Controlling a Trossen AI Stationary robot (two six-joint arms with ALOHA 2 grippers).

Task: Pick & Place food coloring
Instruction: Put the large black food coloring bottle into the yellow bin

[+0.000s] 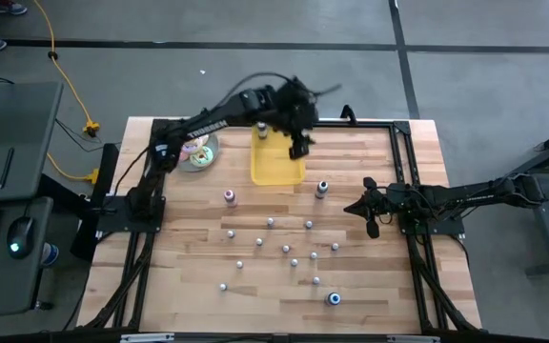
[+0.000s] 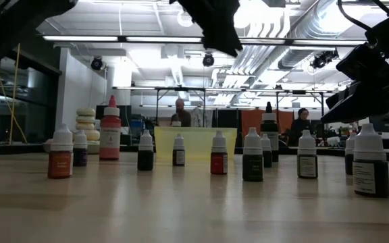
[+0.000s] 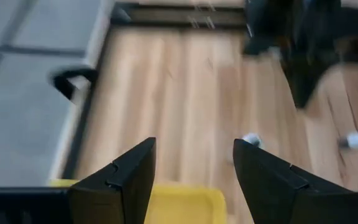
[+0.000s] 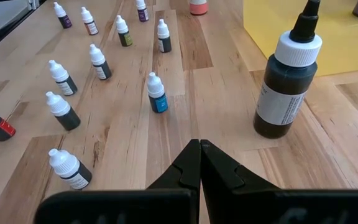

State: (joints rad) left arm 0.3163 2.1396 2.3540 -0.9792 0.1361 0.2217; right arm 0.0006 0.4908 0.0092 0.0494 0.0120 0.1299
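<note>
High view: the yellow tray (image 1: pixel 276 169) holds a bottle; left gripper (image 1: pixel 300 145) hangs above it, fingers apart, gripping nothing.

We see the left arm reaching from its base at the left edge across the far side of the desk (image 1: pixel 198 286), its wrist bent downward. The left claw (image 1: pixel 298 145) hangs above the surface with its fingers (image 3: pixel 126 180) spread well apart and nothing between them. The right arm lies low, stretched in from the right edge, and the right claw (image 4: pixel 199 163) has its fingers pressed together, empty.
</note>
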